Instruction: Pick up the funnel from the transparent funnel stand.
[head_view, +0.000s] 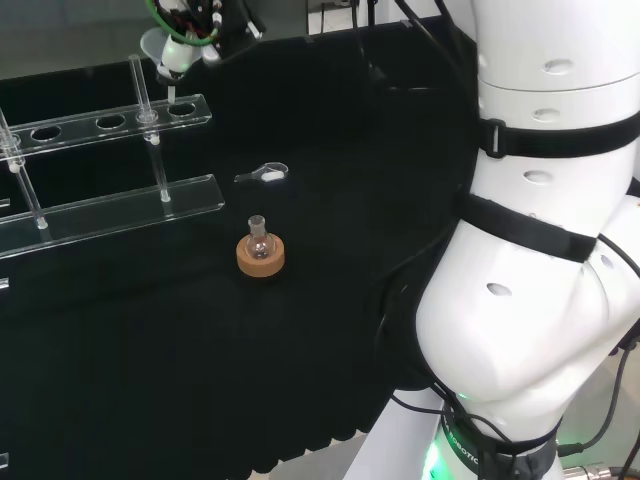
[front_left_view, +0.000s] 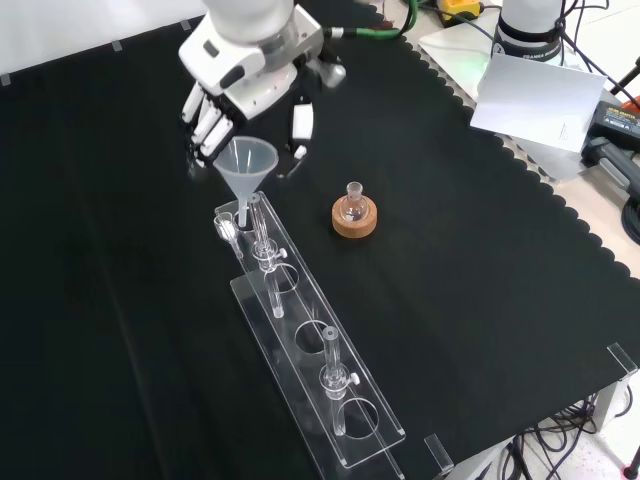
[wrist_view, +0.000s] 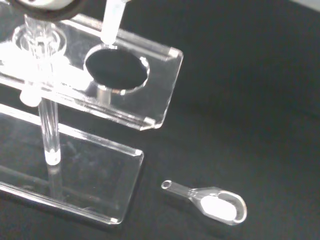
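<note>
The clear funnel (front_left_view: 247, 162) hangs over the end hole of the transparent funnel stand (front_left_view: 300, 335). My hand (front_left_view: 250, 70) reaches in from the front view's top. Its fingers (front_left_view: 205, 125) and thumb (front_left_view: 300, 125) are open around the funnel's cone. In the wrist view the funnel's stem (wrist_view: 112, 22) ends just above the rim of the end hole in the stand (wrist_view: 155, 85). In the head view the funnel (head_view: 163, 50) sits under the hand (head_view: 195, 25) at the back, and its stem points down at the stand (head_view: 100, 125).
A small round flask on a cork ring (front_left_view: 354, 215) (head_view: 260, 252) stands to the stand's right in the front view. A small glass scoop with white content (wrist_view: 215, 202) (front_left_view: 226, 228) (head_view: 265, 174) lies on the cloth near the stand's end. White paper (front_left_view: 530, 95) lies beyond the cloth's scalloped edge.
</note>
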